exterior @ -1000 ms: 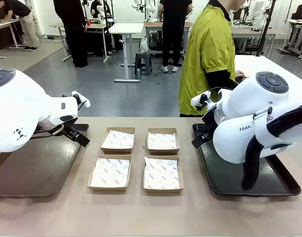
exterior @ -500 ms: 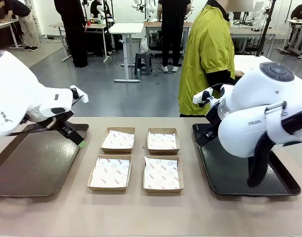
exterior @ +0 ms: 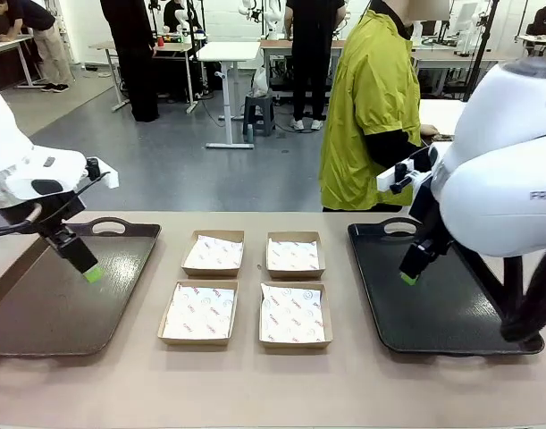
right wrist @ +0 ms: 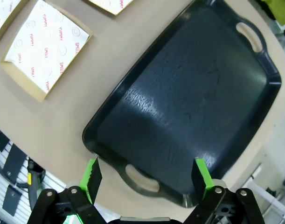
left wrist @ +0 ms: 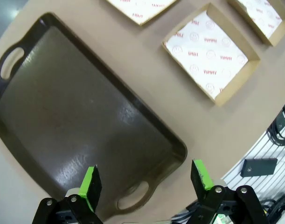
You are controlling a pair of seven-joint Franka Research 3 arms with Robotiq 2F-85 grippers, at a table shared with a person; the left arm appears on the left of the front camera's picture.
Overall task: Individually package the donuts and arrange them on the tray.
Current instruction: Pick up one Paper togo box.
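The donuts are out of view. A brown tray (exterior: 67,308) lies at the table's left, and my left gripper (exterior: 87,265) hangs open above its far part. In the left wrist view the same tray (left wrist: 77,121) lies below my left gripper (left wrist: 147,179), with nothing between the green pads. At the right is a black tray (exterior: 433,317), over whose far left part my right gripper (exterior: 413,268) hovers open. The right wrist view looks down on that tray (right wrist: 189,102) past the right gripper (right wrist: 147,179), which holds nothing.
Several brown cardboard boxes lined with printed paper, among them one at the back left (exterior: 213,253), sit in a square between the trays. A person in a yellow-green jacket (exterior: 371,107) stands at the far side, behind the black tray.
Both arms have risen and swung outward. The left gripper moved left over the brown tray, the right gripper moved right over the black tray. Both stay open.
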